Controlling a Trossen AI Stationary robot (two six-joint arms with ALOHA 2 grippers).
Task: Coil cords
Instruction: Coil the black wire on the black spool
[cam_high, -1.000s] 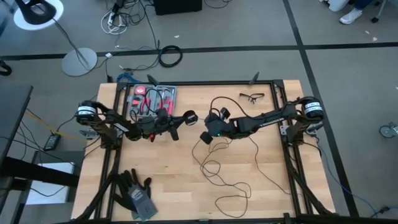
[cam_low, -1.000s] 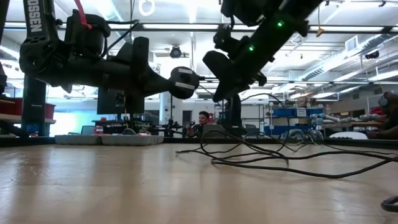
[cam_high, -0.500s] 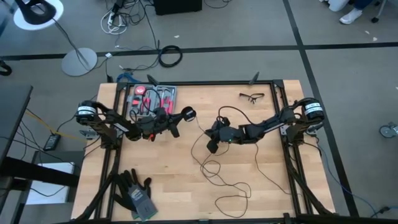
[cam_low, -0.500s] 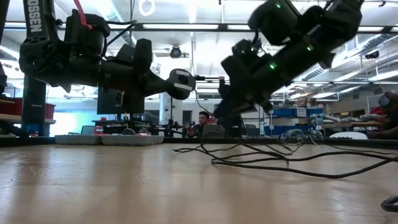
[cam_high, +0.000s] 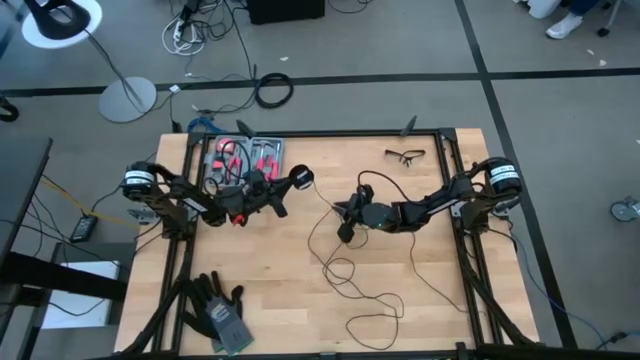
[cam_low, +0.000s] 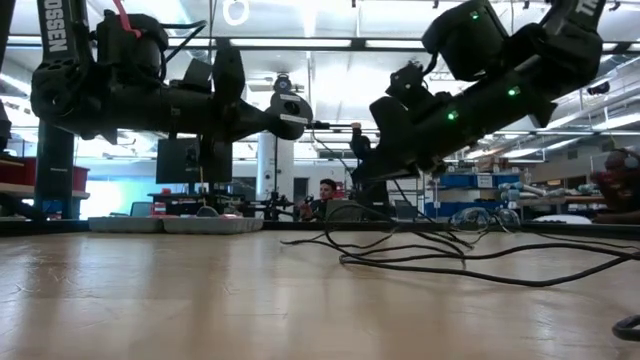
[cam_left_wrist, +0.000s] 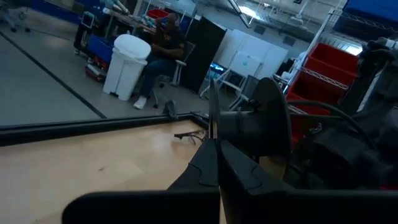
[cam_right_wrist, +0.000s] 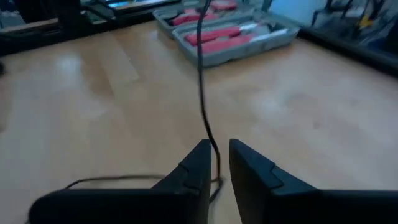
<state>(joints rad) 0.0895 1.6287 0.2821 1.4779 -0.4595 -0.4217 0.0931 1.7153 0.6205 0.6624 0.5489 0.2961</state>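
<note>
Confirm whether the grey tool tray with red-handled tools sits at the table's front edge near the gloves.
No: the grey tool tray lies at the far edge, opposite the dark gloves.

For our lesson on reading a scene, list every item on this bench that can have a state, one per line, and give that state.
Cord: uncoiled, in loose loops on the table.
Puck: held off the table.
Left hand: shut on the puck.
Right hand: slightly open, cord between its fingers.
Tool case: open.
Safety glasses: lying unfolded.

cord (cam_high: 345, 270): thin, black, in loose uncoiled loops across the table's middle
puck (cam_high: 300, 177): round, black, raised above the table
</note>
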